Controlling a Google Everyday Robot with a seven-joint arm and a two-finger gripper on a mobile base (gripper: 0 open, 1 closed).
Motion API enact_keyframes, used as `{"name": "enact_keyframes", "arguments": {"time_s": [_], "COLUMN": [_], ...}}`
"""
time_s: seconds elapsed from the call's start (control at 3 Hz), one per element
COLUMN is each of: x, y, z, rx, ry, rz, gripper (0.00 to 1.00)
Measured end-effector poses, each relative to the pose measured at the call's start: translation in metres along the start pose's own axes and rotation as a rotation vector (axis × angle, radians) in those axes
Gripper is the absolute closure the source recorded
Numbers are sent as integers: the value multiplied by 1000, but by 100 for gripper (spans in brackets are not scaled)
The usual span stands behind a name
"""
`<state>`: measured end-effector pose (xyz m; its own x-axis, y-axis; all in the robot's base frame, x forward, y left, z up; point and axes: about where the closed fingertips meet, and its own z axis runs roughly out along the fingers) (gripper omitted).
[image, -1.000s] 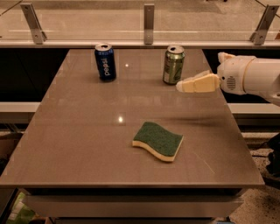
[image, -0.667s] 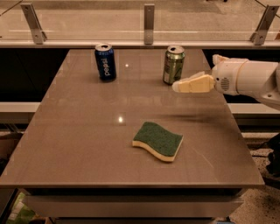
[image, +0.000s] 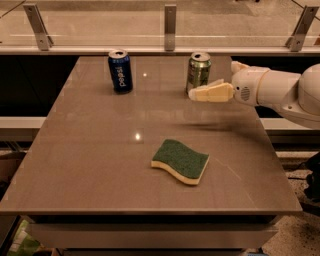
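beside green can (image: 199, 72), gripper (image: 196, 93)

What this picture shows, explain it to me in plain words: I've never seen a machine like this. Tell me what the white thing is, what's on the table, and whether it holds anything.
The white shape on the right is a robot arm; its mobile base is out of sight. At the arm's end is the gripper, a cream-coloured clamp for grasping, reaching left above the table. One camera looks down at the table from its near side. A green can and a blue can stand upright at the far end. A green and yellow sponge lies nearer the camera. The gripper holds nothing. Its tip is right beside the green can; whether they touch cannot be told.
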<state>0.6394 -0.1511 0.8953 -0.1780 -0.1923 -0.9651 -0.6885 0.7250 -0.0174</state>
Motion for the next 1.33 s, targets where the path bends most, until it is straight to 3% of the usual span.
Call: {"name": "enact_keyframes", "arguments": {"time_s": [1.33], "x": [4], "y": [-13], "z": [46], "rx": [-49], "ry": [-125], "rz": [57], "gripper": [0]}}
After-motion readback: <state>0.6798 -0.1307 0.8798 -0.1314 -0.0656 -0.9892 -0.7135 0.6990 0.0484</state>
